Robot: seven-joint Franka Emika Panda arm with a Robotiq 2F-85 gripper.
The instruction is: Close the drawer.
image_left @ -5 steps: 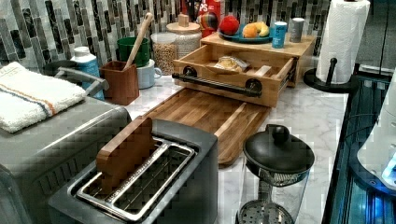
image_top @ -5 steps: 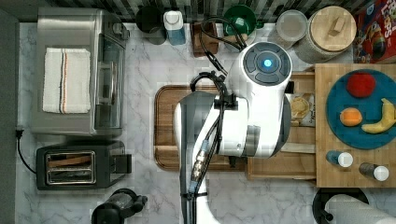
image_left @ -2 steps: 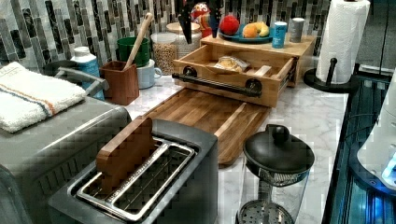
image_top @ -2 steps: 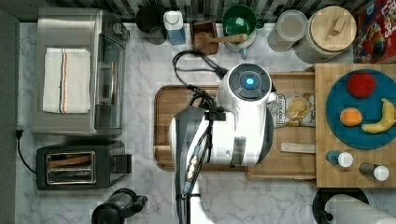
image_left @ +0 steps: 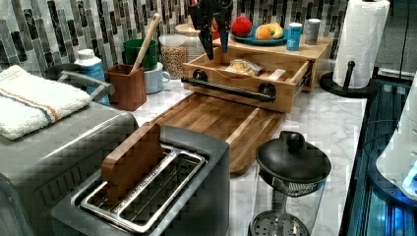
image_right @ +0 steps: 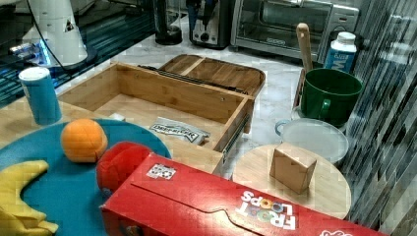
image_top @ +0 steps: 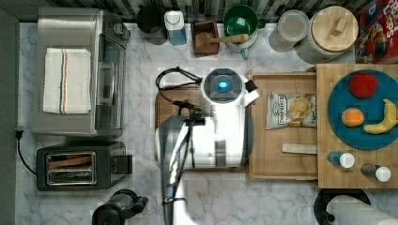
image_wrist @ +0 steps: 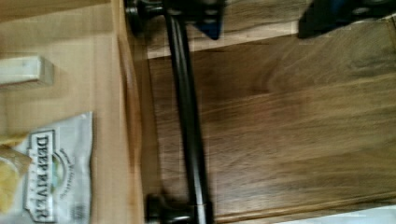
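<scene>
Wooden drawer (image_left: pixel 248 81) stands open; its black handle (image_left: pixel 227 89) runs from 12 to 6 o'clock below the spread-fingered, empty gripper (image_left: pixel 215 46).

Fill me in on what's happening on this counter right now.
A robot arm is set to close the drawer, which stands pulled out with a chip bag and a small wood piece inside. The gripper hangs above the drawer's front, near its black handle, jaws apart and holding nothing. It is not touching the drawer.
</scene>
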